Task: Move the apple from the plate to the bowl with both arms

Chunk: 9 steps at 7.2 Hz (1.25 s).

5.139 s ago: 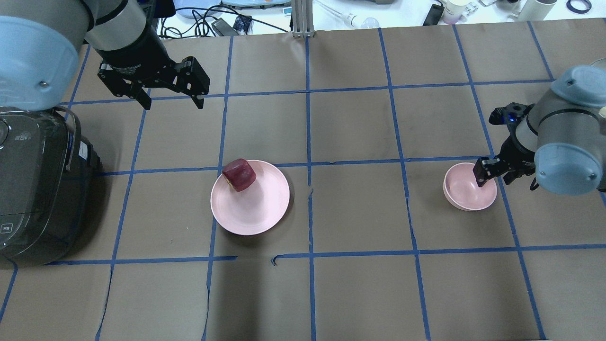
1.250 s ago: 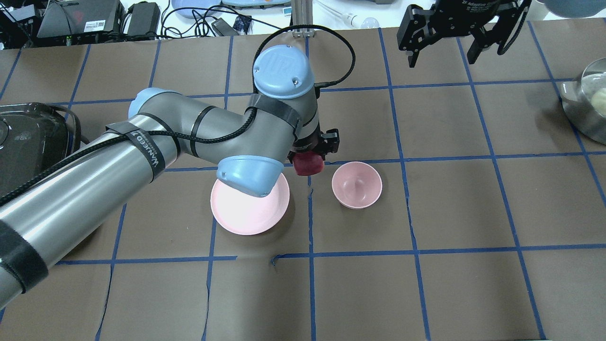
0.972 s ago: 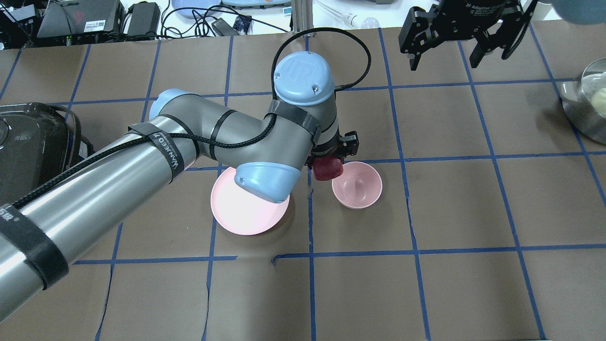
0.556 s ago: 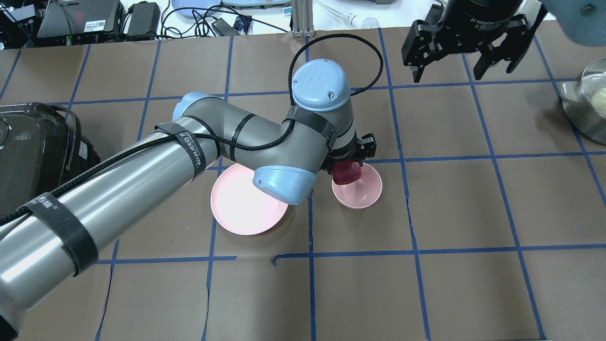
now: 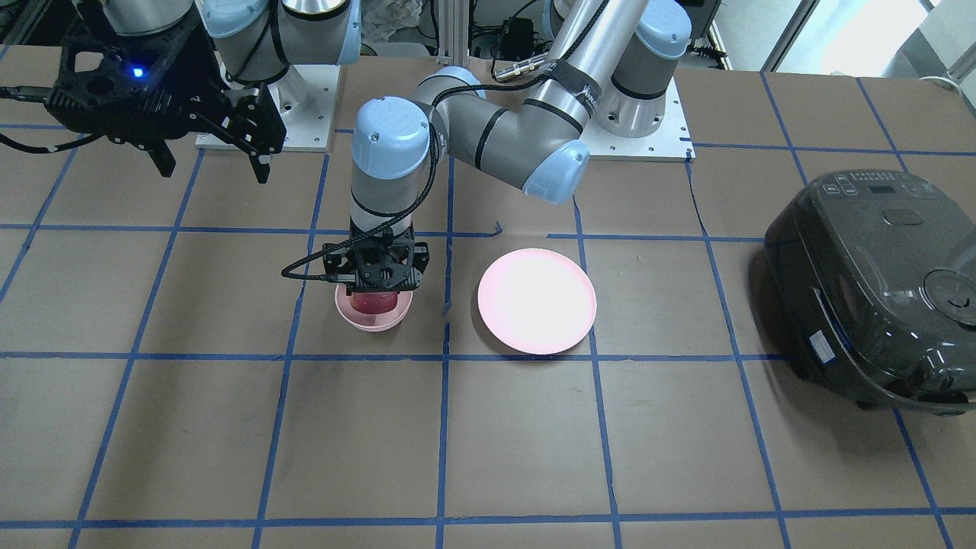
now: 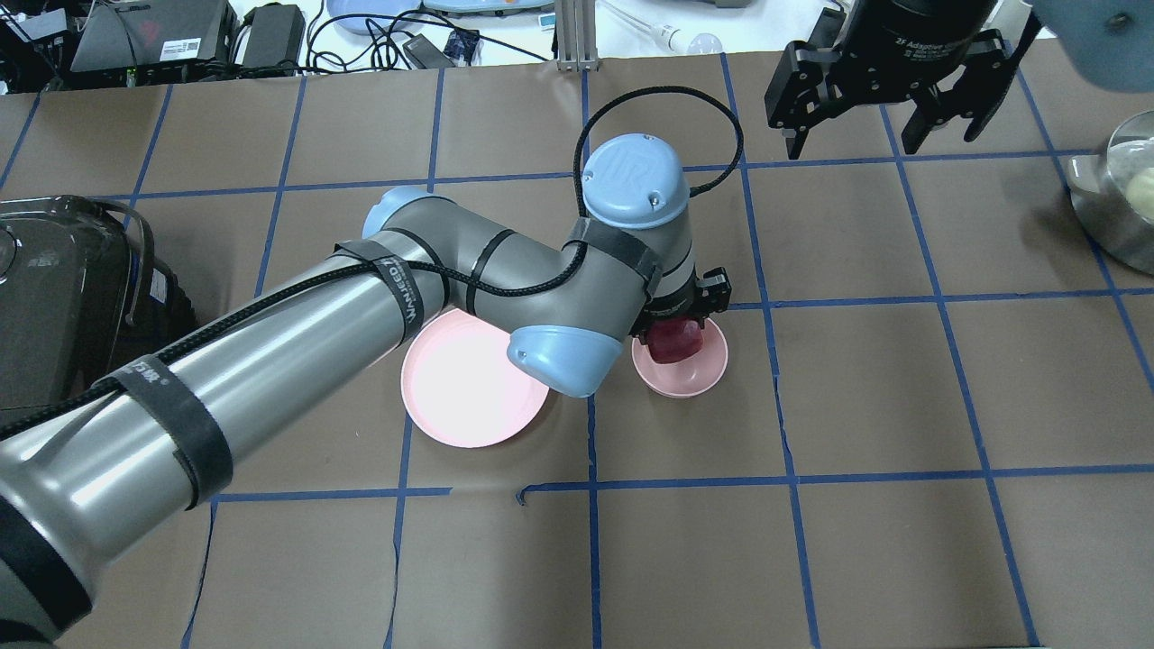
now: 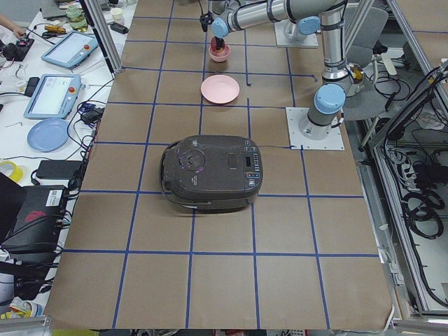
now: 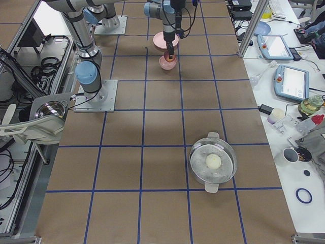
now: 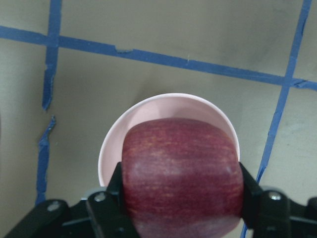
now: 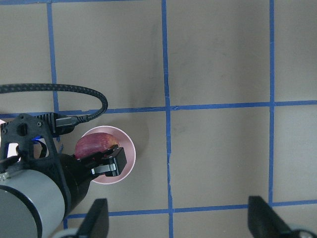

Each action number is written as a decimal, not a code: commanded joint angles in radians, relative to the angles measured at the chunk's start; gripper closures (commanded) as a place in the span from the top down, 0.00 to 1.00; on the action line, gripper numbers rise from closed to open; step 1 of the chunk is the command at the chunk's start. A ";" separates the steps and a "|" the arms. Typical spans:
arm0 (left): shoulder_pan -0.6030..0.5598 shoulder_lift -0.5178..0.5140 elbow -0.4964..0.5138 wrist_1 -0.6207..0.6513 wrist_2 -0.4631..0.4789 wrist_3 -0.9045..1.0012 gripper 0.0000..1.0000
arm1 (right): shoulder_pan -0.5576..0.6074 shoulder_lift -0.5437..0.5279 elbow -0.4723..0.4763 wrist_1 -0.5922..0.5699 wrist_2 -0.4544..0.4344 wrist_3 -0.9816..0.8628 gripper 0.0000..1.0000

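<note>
L jaws clamp apple (image 9: 182,173) betw. them over bowl (image 9: 148,113); R jaws spread apart.

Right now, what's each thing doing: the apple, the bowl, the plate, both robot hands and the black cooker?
apple, gripped on two sides, just above the bowl's mouth.
bowl, upright, with the held apple just above its opening.
plate, empty.
left hand, shut on the apple.
right hand, open, empty, up away from the bowl.
black cooker, lid shut.
</note>
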State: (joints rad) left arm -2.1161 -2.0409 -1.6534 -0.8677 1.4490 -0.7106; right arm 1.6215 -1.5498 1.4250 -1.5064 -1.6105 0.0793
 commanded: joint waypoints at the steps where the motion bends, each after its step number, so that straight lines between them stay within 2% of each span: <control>1: -0.001 -0.013 0.000 0.006 0.008 0.046 0.75 | 0.000 0.001 0.000 0.000 -0.002 -0.001 1.00; 7: 0.001 -0.010 0.000 0.006 0.010 0.057 0.89 | 0.001 0.001 0.000 0.000 -0.002 -0.001 1.00; 8: 0.017 0.034 -0.011 -0.017 0.023 0.157 0.93 | 0.001 0.001 0.000 0.000 -0.005 -0.001 1.00; 9: 0.072 0.098 -0.011 -0.107 0.065 0.205 0.96 | 0.000 0.001 0.000 0.000 -0.005 -0.001 1.00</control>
State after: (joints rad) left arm -2.0904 -2.0063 -1.6615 -0.8997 1.4782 -0.5740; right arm 1.6225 -1.5493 1.4251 -1.5064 -1.6142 0.0783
